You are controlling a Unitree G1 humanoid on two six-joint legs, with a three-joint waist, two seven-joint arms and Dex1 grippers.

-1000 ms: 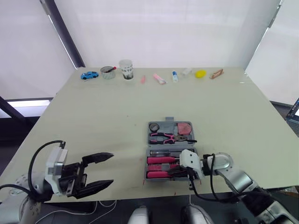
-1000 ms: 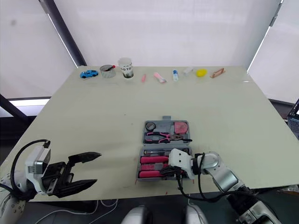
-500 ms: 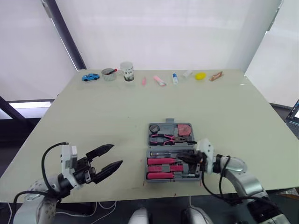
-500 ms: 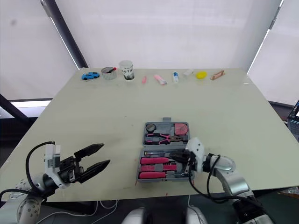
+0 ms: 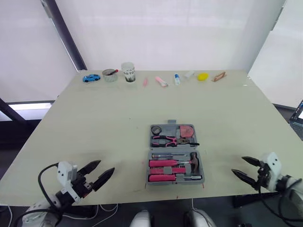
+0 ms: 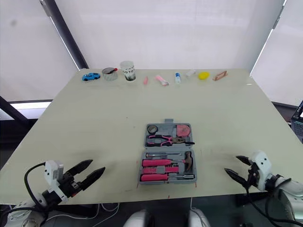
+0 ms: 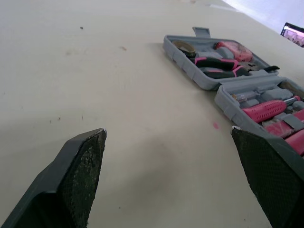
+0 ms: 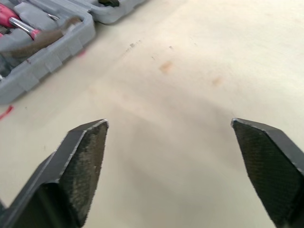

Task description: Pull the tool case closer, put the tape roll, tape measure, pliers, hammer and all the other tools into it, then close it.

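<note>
Tool case: open, tools seated, on table toward front edge. Head view: I log left gripper low front-left, fingers apart, empty; right gripper low front-right, same. Left wrist view: case ahead, well apart. Right wrist view: case corner off to one side.

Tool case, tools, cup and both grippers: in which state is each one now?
tool case: open, lying flat
hammer: lying in the case's near half
pliers: lying in the case's far half
left gripper: open, empty
right gripper: open, empty
cup: upright
</note>
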